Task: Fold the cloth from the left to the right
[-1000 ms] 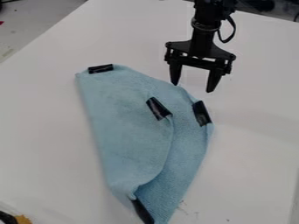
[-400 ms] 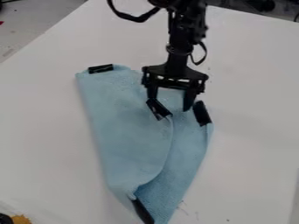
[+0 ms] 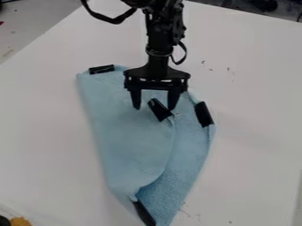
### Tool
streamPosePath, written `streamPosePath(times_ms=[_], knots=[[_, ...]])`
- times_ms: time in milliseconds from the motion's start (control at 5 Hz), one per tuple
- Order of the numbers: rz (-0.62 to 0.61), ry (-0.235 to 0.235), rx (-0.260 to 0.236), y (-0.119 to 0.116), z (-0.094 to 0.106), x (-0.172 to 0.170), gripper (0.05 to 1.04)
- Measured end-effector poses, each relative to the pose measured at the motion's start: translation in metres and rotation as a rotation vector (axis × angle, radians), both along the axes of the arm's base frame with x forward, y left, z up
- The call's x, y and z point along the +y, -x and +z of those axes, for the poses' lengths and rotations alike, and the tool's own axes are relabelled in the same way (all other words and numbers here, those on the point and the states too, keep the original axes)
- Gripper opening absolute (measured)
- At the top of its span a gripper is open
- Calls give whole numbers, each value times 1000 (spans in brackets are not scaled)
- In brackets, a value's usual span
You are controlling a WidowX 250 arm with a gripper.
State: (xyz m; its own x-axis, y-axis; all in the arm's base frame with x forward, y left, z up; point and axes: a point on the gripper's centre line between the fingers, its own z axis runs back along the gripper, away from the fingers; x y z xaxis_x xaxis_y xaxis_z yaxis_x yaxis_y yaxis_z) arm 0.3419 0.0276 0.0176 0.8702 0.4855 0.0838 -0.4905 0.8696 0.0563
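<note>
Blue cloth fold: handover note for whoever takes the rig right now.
Gripper: open, fingers either side of the black corner tape on the folded flap; contact unclear.
Blue cloth: on the white table, bottom layer showing right of the flap.
Done: left side folded over toward the right, partway.
Left: flap stops short of the right-hand tape; probably grip its corner, bring it across, release.

A white tabletop (image 3: 47, 132) is stretching across the view, its upper-left edge slanting past a grey surface (image 3: 36, 23). Dark clutter (image 3: 263, 5) is lying beyond the far edge, and faint shadows are softening the white.
</note>
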Motion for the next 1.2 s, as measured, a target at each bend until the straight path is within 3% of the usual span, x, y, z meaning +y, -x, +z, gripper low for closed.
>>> streamPosePath(times_ms=[200, 400, 600, 800, 1200], knots=[[7, 4, -6, 0, 0, 0, 948], [10, 3, -16, -2, 0, 0, 810], [-9, -17, -24, -5, 2, -6, 1003], [-28, -32, -33, -9, 5, -11, 1005], [-17, -7, -58, -12, 4, -13, 949]])
